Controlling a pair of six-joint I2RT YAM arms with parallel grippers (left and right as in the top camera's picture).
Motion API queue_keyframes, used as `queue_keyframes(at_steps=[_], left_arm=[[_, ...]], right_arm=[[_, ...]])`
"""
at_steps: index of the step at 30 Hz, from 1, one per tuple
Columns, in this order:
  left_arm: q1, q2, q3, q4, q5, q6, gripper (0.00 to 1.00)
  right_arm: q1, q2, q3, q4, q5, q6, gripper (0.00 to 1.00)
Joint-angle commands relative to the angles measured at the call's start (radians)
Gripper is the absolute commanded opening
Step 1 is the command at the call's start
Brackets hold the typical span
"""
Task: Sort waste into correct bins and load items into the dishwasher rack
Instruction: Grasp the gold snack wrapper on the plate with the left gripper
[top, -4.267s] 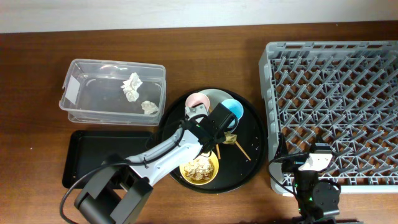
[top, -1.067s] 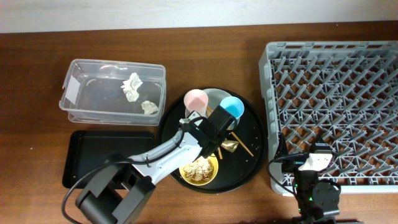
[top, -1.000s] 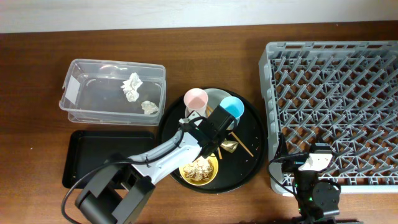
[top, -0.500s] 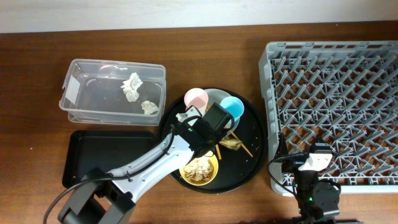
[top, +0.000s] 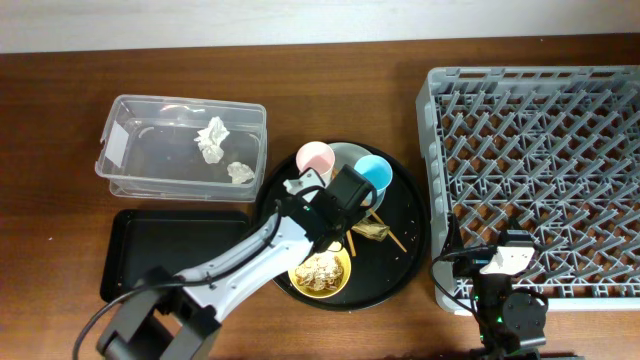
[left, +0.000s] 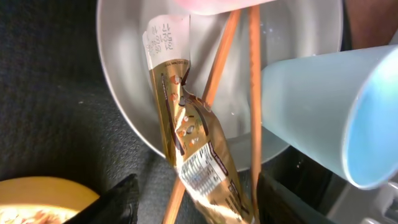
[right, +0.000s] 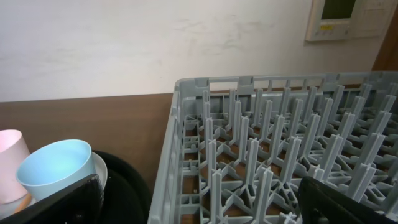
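Note:
My left gripper (top: 362, 218) (left: 199, 202) is open over the round black tray, its fingers on either side of the lower end of the crinkled gold-brown wrapper (top: 375, 229) (left: 193, 137). The wrapper lies across the wooden chopsticks (top: 392, 240) (left: 255, 93) and the rim of the pale plate (top: 345, 155) (left: 124, 74). The blue cup (top: 376, 172) (left: 317, 112) and pink cup (top: 314, 158) stand on the plate. The yellow bowl (top: 320, 272) holds beige food scraps. My right gripper (top: 505, 252) (right: 199, 205) is open and empty at the front left corner of the grey dishwasher rack (top: 540, 180) (right: 261, 155).
The clear tub (top: 125, 180) at the back left holds two tissue balls (top: 211, 137). The shallow black tray (top: 170, 255) lies in front of it. The round black tray (top: 405, 270) sits between the bins and the rack.
My left gripper has moved up a little. The wrapper now looks longer and lies a little differently. The right arm has not moved.

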Motion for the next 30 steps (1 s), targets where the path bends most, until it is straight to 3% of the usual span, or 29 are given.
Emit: queue_keyframes(at_steps=[1, 4, 14, 20, 30], left_arm=[[0.006, 0.069, -0.008, 0.037, 0.003, 0.016, 0.47], [0.006, 0.086, -0.008, 0.060, 0.007, 0.016, 0.40], [0.006, 0.119, -0.008, 0.056, 0.003, 0.016, 0.37], [0.006, 0.119, -0.008, 0.056, -0.023, 0.016, 0.16], [0.006, 0.118, -0.008, 0.049, -0.023, 0.017, 0.08]], right_arm=[[0.005, -0.004, -0.005, -0.007, 0.012, 0.005, 0.98], [0.005, -0.004, -0.005, -0.007, 0.012, 0.005, 0.98], [0.005, -0.004, -0.005, -0.007, 0.012, 0.005, 0.98], [0.005, -0.004, -0.005, -0.007, 0.012, 0.005, 0.98], [0.005, -0.004, -0.005, -0.007, 0.012, 0.005, 0.98]])
